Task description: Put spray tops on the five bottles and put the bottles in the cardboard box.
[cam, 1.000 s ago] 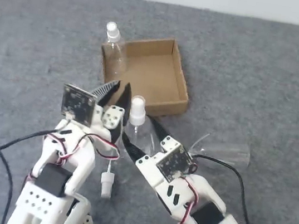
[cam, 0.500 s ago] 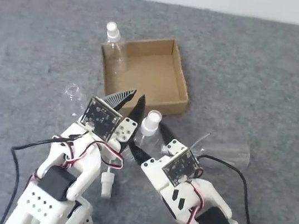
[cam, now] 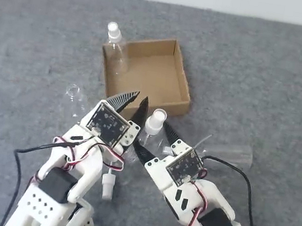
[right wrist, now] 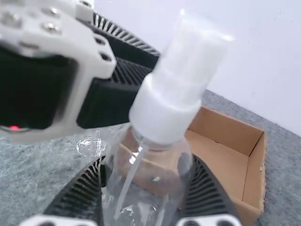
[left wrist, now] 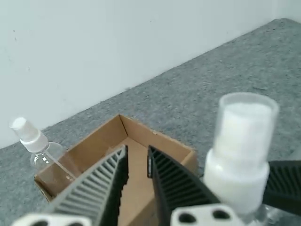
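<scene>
The right gripper (right wrist: 143,195) has its fingers (right wrist: 80,197) clamped on the body of a clear spray bottle (right wrist: 153,172), its white spray top (right wrist: 181,77) standing above them; the left gripper (left wrist: 137,155) has its fingers slightly parted (nothing between them), just beside that top; the cardboard box (cam: 151,73) lies beyond both pairs of fingers, a second capped bottle (cam: 116,51) at its corner.
</scene>
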Controlling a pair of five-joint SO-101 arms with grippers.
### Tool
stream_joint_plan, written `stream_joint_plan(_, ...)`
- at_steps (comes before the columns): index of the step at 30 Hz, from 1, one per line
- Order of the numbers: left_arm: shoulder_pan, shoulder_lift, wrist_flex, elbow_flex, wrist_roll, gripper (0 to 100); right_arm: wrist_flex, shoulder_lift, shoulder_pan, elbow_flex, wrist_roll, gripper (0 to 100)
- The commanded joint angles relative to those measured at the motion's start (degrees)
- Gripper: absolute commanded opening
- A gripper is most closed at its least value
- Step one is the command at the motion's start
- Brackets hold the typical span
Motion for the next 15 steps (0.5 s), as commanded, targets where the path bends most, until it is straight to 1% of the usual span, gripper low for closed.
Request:
stream_joint_plan(1,1.8,-0.1,0.4,-1.1,-1.1,7,0.1,-2.6,0.7,-2.1,0.4,0.6)
stream_joint_plan(3,3.6,-0.1,1.5,-1.1,-1.6,7,0.1,-2.6,0.7,-2.1,0.4,0.6)
stream_joint_plan(5,5.7,-0.1,3.4,-1.1,-4.4,7,0.1,-2.6,0.7,-1.9,0.5,0.6)
stream_joint_plan(7,6.6,-0.1,4.0,-1.1,-5.7,7,-0.1,-2.6,0.7,-1.1,0.8,0.6)
stream_joint_plan(10,5.2,-0.1,3.8,-1.5,-4.8,7,0.0,-2.6,0.7,-1.0,0.8,0.6)
stream_joint_plan(15,0.6,-0.1,3.7,-3.2,-2.3,7,0.0,-2.6,0.7,-1.0,0.8,0.6)
